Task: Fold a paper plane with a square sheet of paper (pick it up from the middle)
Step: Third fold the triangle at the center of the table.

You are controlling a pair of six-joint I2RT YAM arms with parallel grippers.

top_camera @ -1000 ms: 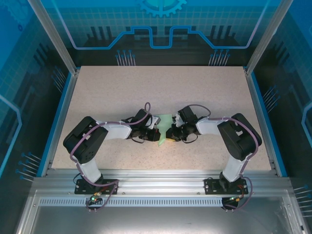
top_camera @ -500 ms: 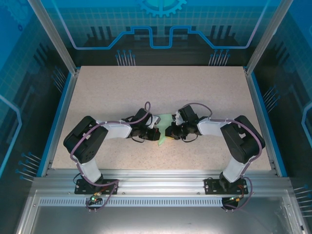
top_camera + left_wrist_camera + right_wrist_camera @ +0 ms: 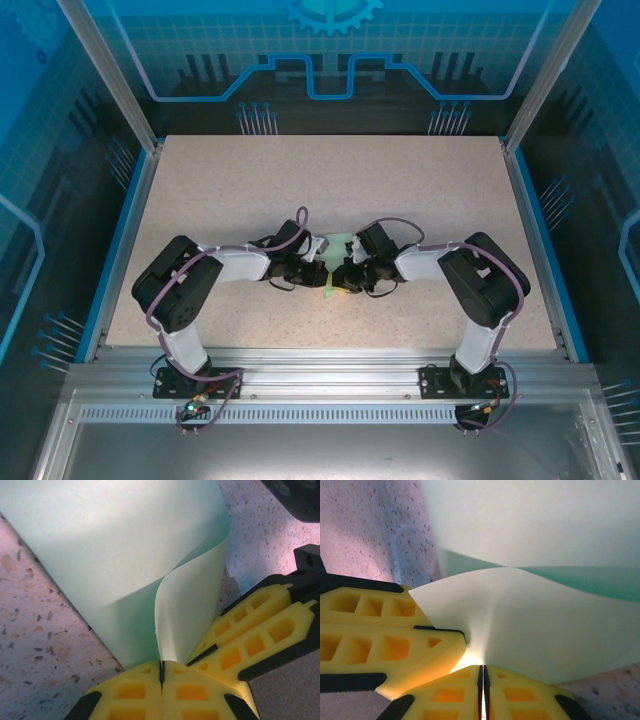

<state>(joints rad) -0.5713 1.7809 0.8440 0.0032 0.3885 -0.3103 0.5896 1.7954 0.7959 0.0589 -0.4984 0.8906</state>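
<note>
The square sheet of paper [image 3: 125, 555] is being pinched at its curled-up near edge by the left gripper [image 3: 161, 672], clamped shut on it, with the right gripper slightly open beside it, mid-table [image 3: 250, 180]. A tear or crooked crease is being risked if the grip is pulled unevenly.

A speckled beige desk [image 3: 250, 190] fills the middle of the top view, and its stone-like grain shows close up in the left wrist view [image 3: 30, 630] and the right wrist view [image 3: 370, 525]. A blue strip [image 3: 128, 240] borders its sides. Slanted aluminium posts [image 3: 105, 70] rise at the far corners. Behind stands a blue wall panel [image 3: 330, 60] with circuit lines and a gear. A slotted aluminium rail [image 3: 330, 370] runs along the near edge, with a grey metal sheet [image 3: 320, 450] below it.
</note>
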